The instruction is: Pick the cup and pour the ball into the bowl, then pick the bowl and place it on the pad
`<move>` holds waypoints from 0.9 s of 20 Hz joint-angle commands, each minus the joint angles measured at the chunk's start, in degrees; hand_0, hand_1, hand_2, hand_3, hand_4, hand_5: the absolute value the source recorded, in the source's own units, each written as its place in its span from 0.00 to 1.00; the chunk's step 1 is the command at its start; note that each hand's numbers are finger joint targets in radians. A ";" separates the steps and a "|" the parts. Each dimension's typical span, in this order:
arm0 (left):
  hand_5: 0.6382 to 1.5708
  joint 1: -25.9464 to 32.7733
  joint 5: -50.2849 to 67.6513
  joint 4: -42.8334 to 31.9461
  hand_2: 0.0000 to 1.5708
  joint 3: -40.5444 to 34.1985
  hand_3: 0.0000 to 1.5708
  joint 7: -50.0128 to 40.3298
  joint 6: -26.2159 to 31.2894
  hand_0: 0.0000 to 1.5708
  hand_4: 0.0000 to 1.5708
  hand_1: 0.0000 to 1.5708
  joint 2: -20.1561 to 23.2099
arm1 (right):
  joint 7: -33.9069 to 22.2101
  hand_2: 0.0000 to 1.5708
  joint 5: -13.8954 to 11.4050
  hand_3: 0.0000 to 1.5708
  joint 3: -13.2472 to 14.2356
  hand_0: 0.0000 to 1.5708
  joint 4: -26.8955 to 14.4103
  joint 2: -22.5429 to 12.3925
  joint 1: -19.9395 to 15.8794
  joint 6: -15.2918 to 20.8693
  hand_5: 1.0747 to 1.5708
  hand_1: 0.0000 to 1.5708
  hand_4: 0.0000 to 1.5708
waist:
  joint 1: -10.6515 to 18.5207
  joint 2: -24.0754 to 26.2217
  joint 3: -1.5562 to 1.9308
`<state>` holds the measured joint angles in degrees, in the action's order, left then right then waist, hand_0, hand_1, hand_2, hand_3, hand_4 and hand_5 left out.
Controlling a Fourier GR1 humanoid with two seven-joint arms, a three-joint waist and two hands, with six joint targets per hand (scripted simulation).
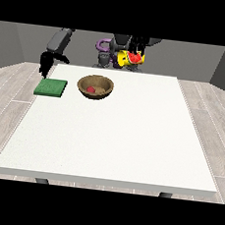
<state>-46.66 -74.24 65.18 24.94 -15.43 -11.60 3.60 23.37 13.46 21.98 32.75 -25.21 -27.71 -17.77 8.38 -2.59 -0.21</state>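
Note:
A wooden bowl (pixel 95 87) stands on the white table (pixel 117 135) at the back left, with a red ball (pixel 91 89) inside it. A green pad (pixel 51 87) lies flat to the bowl's left, near the table's left edge. A yellow cup (pixel 126 58) with a red mark is held above the table's far edge, tipped on its side, with the hand at the view's right (pixel 137 50) shut on it. The hand at the view's left (pixel 46 62) hangs down beyond the pad's far side, past the table's left corner; its fingers point downward and hold nothing.
The robot's torso (pixel 107 54) stands behind the table's far edge. Wooden floor surrounds the table.

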 commanded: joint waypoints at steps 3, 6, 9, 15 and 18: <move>0.98 5.71 18.85 3.63 1.00 -11.80 1.00 9.04 -4.22 0.81 0.62 0.81 -0.03 | -0.10 0.00 0.65 0.00 0.84 0.00 2.01 1.52 -3.00 4.64 0.98 0.00 0.19 | 3.10 -5.70 -0.06; 0.96 7.11 30.33 4.83 0.89 -18.17 0.72 13.11 -3.55 0.75 0.49 0.75 -2.20 | -0.54 0.00 0.92 0.00 0.04 0.00 2.98 4.04 -3.10 4.63 0.99 0.00 0.16 | 3.03 -7.26 -0.18; 0.97 8.63 37.34 3.83 0.59 -22.08 0.40 20.18 -4.60 0.61 0.55 0.61 -2.37 | -1.76 0.00 2.57 0.00 0.72 0.00 4.57 3.33 -5.45 3.14 1.00 0.00 0.23 | 0.57 -12.07 -0.06; 0.97 11.49 53.70 1.32 0.00 -26.46 0.00 27.95 -1.95 0.00 0.00 0.00 -3.57 | -3.22 0.00 0.16 0.00 -3.59 0.00 7.33 9.50 -6.16 6.71 0.99 0.00 0.24 | -2.75 -13.55 0.04; 0.94 11.99 56.01 -0.72 0.00 -28.88 0.00 30.07 0.35 0.00 0.00 0.00 -2.46 | -0.77 0.00 -1.07 0.00 -5.44 0.00 7.69 12.16 -4.33 7.22 0.96 0.00 0.15 | -4.50 -12.51 0.18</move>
<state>-35.79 -23.62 66.29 -0.58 10.93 -13.99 0.52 21.12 13.61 18.52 39.67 -16.19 -33.39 -11.75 5.39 -15.23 -0.16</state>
